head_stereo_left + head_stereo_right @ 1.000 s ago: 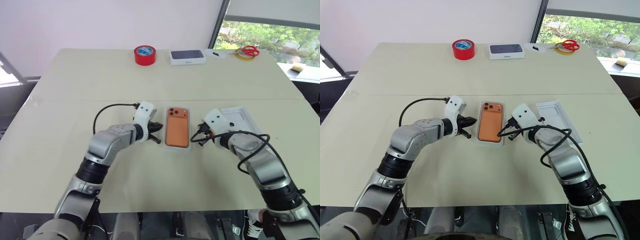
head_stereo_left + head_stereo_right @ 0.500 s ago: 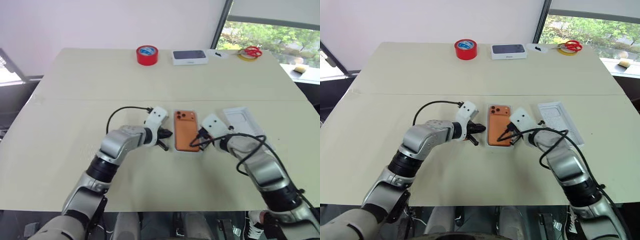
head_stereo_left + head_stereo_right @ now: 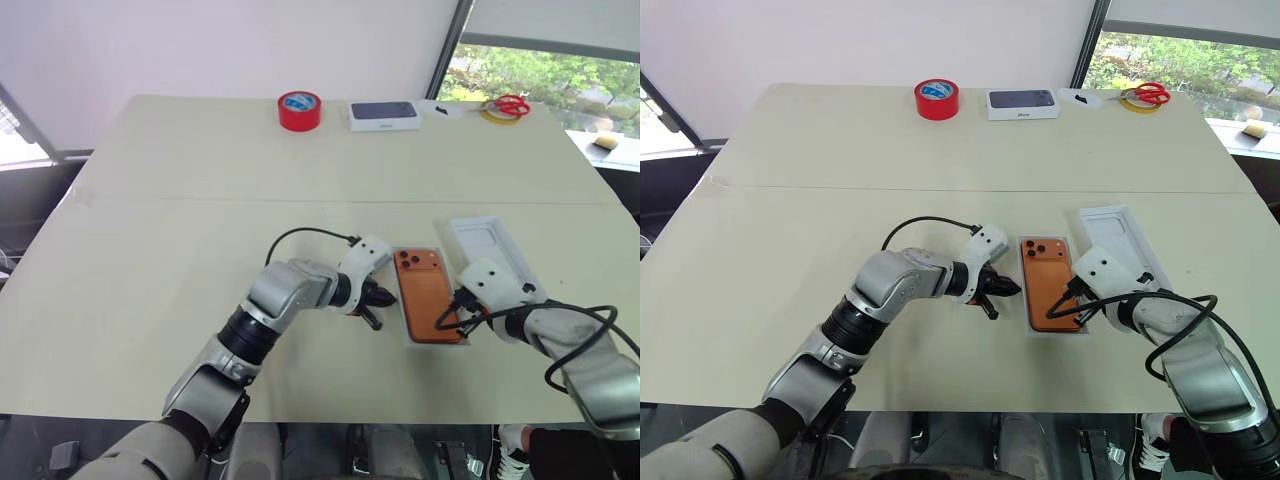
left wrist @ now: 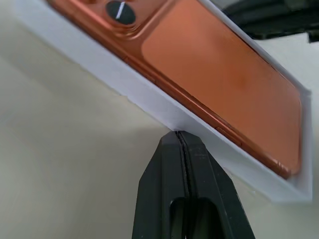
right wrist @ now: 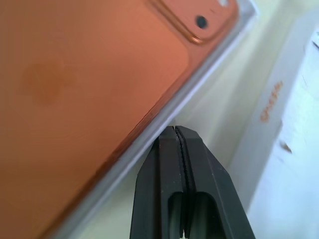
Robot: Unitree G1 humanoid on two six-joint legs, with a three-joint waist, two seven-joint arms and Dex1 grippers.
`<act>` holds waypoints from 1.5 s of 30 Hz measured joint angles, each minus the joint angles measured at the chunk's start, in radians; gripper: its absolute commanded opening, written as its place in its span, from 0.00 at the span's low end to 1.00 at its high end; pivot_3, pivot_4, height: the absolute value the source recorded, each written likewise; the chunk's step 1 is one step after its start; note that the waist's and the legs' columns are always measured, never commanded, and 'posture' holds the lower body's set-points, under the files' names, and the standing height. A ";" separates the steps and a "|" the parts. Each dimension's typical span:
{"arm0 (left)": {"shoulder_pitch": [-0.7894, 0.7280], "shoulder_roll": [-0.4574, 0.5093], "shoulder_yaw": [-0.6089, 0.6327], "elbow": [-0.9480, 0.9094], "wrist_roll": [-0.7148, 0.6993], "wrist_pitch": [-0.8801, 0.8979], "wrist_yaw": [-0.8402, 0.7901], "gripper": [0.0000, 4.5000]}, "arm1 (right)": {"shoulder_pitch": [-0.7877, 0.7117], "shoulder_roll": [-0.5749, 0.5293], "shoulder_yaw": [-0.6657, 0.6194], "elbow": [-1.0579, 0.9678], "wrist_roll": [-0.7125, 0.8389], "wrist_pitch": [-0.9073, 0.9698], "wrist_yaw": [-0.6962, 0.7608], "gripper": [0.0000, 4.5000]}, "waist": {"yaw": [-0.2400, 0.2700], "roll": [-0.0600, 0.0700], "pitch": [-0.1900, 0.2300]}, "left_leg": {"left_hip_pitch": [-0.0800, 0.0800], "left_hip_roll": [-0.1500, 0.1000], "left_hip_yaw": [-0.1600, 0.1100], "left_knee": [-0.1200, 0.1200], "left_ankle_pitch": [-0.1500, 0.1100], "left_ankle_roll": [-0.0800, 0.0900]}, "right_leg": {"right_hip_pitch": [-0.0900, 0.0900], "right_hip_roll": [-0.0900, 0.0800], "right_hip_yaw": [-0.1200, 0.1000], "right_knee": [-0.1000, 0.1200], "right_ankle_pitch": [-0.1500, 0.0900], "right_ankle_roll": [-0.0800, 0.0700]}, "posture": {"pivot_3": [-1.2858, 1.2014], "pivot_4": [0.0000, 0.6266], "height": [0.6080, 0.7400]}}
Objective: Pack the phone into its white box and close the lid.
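Figure. The phone (image 3: 1046, 281) lay back-up, its camera block toward the table's far edge, seated in the white box (image 3: 1033, 331), which rested near the table's near edge, right of centre. The left gripper (image 3: 1006, 288) had its two black fingers pressed together, empty, their tips at the box's left wall; the left wrist view showed the tips touching or just short of that wall, and which could not be told. The right gripper (image 3: 458, 316) likewise had its fingers pressed together and empty, set against or just beside the box's right wall near its middle. Just beyond the box's right side, toward the table's right edge, lay a shallow white piece with a raised rim (image 3: 1118, 236), apparently the lid resting open side up; orange lettering showed on its side wall, but this identification is tentative. Along the far edge stood a red tape roll (image 3: 939, 98), a closed white box with a dark phone picture (image 3: 1021, 103), and red-handled scissors (image 3: 1145, 94).

Judged stage: the phone was already packed, and both grippers bracketed the box as if squaring it; the lid was not yet on. The next move would call for a gripper to open, take the white piece by its rim, turn it over if it lay inverted, align it above the box, and press it down evenly.
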 measured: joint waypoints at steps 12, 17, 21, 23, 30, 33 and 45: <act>-0.022 0.053 0.041 -0.046 -0.013 0.016 -0.049 0.00 | 0.112 -0.042 -0.185 -0.027 0.104 -0.087 0.128 0.19 | -0.004 0.000 0.000 | 0.001 0.000 0.000 0.000 0.000 0.000 | 0.001 0.000 0.000 0.000 0.000 0.000 | 0.52 0.24 0.93; -0.003 0.159 0.093 -0.129 -0.045 0.031 -0.081 0.00 | 0.090 -0.087 -0.300 -0.021 0.170 -0.087 0.187 0.74 | -0.005 0.001 0.000 | 0.001 0.000 0.000 0.000 0.000 0.000 | 0.001 0.001 0.000 0.000 0.000 0.000 | 0.52 0.24 0.93; 0.040 0.215 0.118 -0.155 -0.050 -0.055 -0.126 0.00 | -0.062 -0.091 -0.295 0.080 0.195 -0.004 0.152 0.74 | -0.004 0.001 0.000 | 0.001 0.000 0.000 0.000 0.000 0.000 | 0.001 0.000 0.000 0.000 0.000 0.000 | 0.52 0.24 0.93; 0.059 0.254 0.118 -0.181 -0.043 -0.153 -0.174 0.00 | -0.174 -0.085 -0.270 0.140 0.209 0.089 0.119 0.74 | -0.006 0.001 0.000 | 0.001 0.000 0.000 0.000 0.000 0.000 | 0.001 0.000 0.000 0.000 0.000 0.000 | 0.52 0.24 0.93; 0.201 0.380 0.119 -0.262 0.013 -0.563 -0.360 0.00 | -0.447 -0.064 -0.064 0.352 0.237 0.386 0.051 0.74 | -0.005 0.003 0.000 | 0.001 0.001 0.001 0.000 0.000 0.000 | 0.000 0.000 0.001 0.000 0.000 -0.001 | 0.52 0.24 0.93; 0.205 0.400 0.119 -0.266 0.017 -0.603 -0.390 0.00 | -0.498 -0.063 -0.025 0.412 0.237 0.424 0.035 0.74 | 0.002 0.003 0.000 | 0.000 0.000 0.001 0.000 0.000 0.000 | 0.000 0.000 0.000 0.000 0.000 0.000 | 0.52 0.24 0.93; 0.237 0.383 0.090 -0.266 0.061 -0.649 -0.386 0.00 | -0.667 -0.005 0.109 0.545 0.237 0.563 -0.018 0.01 | -0.003 0.003 -0.001 | 0.000 0.001 0.002 0.000 0.000 0.001 | -0.001 0.000 0.001 0.001 0.000 0.000 | 0.52 0.24 0.93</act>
